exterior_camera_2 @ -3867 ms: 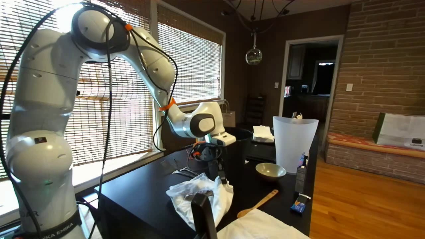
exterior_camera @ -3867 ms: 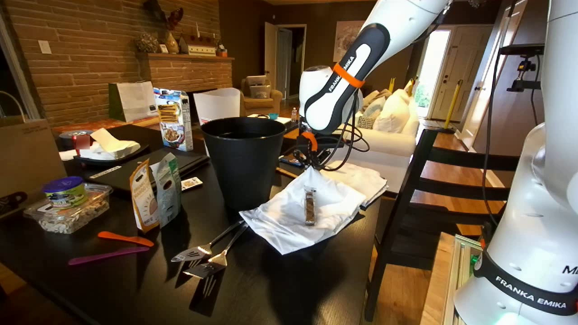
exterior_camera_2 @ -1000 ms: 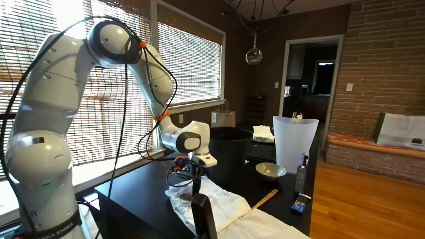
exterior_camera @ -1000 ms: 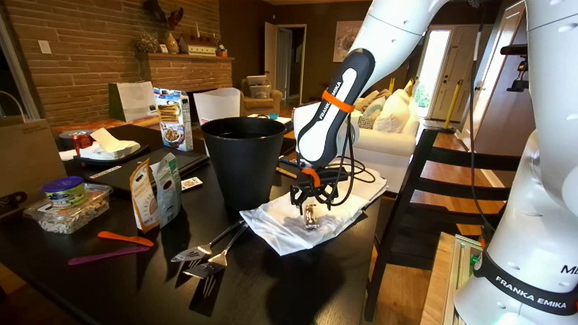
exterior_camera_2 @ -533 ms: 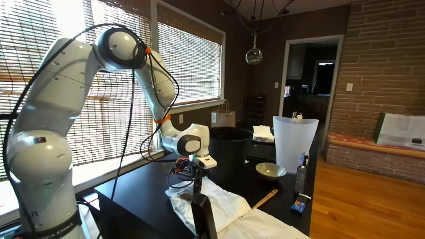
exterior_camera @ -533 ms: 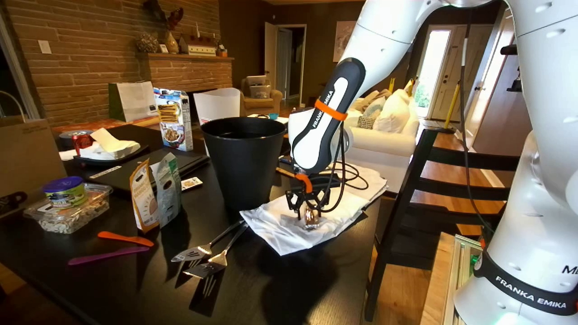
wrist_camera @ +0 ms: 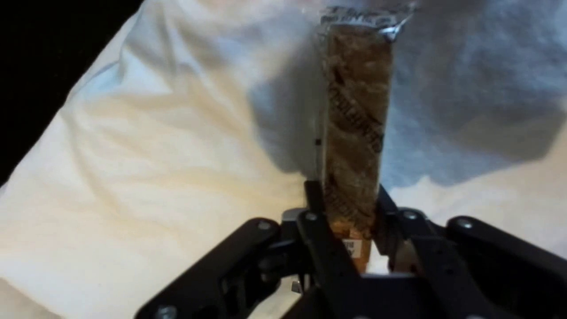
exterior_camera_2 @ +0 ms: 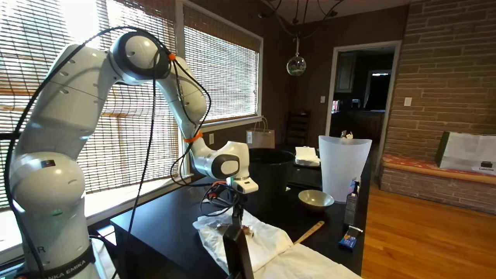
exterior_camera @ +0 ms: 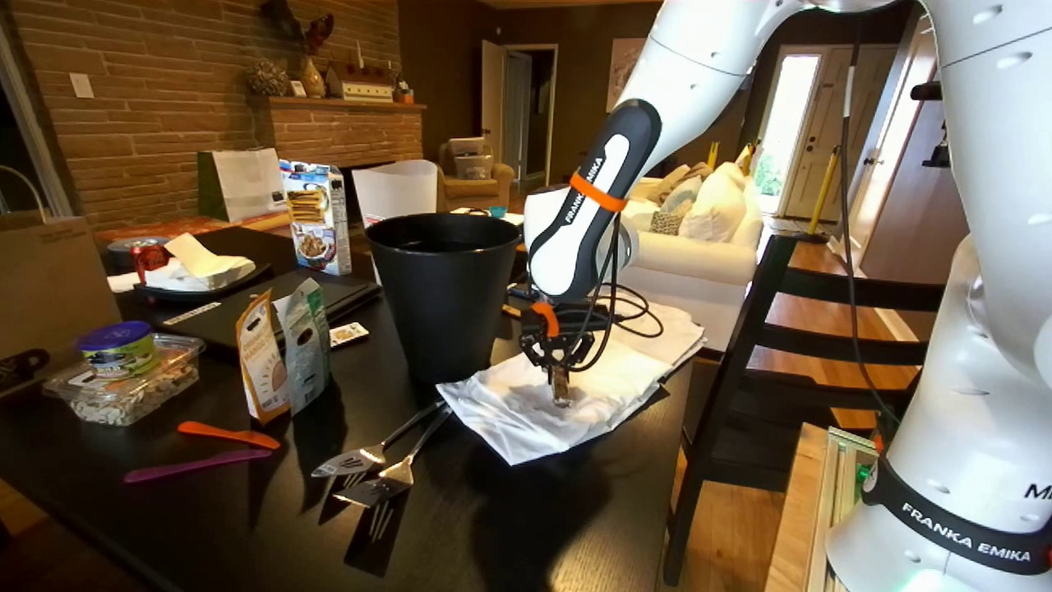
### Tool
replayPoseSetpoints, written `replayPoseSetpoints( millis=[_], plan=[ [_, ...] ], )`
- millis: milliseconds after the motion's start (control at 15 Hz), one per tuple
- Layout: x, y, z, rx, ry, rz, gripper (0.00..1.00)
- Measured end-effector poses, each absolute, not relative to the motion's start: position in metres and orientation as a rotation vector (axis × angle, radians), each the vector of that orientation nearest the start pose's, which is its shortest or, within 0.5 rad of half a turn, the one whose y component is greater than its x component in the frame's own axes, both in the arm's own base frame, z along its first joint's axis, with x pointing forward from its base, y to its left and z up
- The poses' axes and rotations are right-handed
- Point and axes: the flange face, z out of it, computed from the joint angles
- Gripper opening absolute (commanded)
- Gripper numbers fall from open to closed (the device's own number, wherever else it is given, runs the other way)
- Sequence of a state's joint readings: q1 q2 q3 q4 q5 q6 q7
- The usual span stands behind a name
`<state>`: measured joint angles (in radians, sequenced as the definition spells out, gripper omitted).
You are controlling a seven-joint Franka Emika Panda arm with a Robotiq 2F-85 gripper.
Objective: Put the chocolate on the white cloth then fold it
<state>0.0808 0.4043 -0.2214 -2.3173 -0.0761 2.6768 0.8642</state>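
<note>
The chocolate [wrist_camera: 356,110], a brown bar in a clear wrapper with silvery ends, lies between the fingers of my gripper [wrist_camera: 350,199]. Both fingers press against its long sides near one end in the wrist view. An exterior view shows the gripper [exterior_camera: 559,376] pointing down, with the bar's near end [exterior_camera: 561,395] sticking out below it. Beneath is the wrinkled white cloth [exterior_camera: 501,415], spread out on the dark table. I cannot tell whether the bar still touches the cloth [exterior_camera_2: 267,234]. The gripper covers part of the bar in both exterior views.
A tall black bin [exterior_camera: 444,304] stands right beside the cloth. Two metal spatulas [exterior_camera: 386,473] lie at its near edge. A folded white piece [exterior_camera_2: 306,263] and a wooden spoon [exterior_camera_2: 310,232] adjoin its far side. A chair back [exterior_camera_2: 236,248] rises at the table edge.
Earlier the gripper held up a cloth corner; that corner now lies flat. The gripper came down over the chocolate with open jaws, then closed on it and rose slightly.
</note>
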Motion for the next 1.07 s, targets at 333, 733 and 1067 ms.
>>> replayPoseSetpoints(
  millis=[333,733,1067],
  plan=[
    [0.515,-0.109,0.181,-2.777,1.782,-0.057,0.07],
    [0.508,-0.124,0.188,-2.589,2.099,0.001,0.07],
    [0.509,-0.114,0.190,-2.503,2.191,-0.002,0.16]
  ],
)
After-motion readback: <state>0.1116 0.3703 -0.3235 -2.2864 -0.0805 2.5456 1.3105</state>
